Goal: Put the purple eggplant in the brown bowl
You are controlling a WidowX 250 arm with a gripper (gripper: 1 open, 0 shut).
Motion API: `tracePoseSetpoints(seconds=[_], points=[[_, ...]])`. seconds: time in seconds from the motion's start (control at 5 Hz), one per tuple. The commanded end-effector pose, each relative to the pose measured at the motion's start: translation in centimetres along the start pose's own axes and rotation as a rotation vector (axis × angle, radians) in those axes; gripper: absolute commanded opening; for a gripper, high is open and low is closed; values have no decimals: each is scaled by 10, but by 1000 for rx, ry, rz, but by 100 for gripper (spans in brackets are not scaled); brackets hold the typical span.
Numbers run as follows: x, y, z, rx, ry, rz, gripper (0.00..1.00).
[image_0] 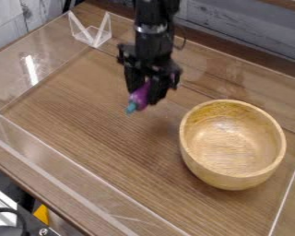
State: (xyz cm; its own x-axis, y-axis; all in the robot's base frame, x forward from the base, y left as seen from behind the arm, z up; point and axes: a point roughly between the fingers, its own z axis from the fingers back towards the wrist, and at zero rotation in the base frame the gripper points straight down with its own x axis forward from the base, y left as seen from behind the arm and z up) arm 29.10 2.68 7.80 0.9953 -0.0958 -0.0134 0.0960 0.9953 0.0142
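Nearby, the brown bowl [232, 143] sits empty; the hand [145, 92] grips the purple eggplant [139, 100].

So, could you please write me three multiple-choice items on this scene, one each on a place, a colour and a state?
1. Where is the eggplant?
A. Inside the bowl
B. In the gripper, above the table
C. Lying by the clear stand

2. What colour is the eggplant's stem cap?
A. Teal-green
B. Yellow
C. Red

3. What is in the bowl?
A. The eggplant
B. A spoon
C. Nothing

Answers:
1 B: the gripper is closed on the eggplant, which hangs clear of the table, left of the bowl.
2 A: the tip pointing down is teal-green against the purple body.
3 C: only bare wood grain shows inside the rim.
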Motion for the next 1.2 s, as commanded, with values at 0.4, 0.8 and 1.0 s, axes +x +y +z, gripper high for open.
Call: tracePoseSetpoints(seconds=[0.4,0.8,1.0], points=[[13,-107,27,-64,-67,-173,0],[11,-132,16,-76,-67,-221,0],[6,-134,11,-81,-69,-235,0]])
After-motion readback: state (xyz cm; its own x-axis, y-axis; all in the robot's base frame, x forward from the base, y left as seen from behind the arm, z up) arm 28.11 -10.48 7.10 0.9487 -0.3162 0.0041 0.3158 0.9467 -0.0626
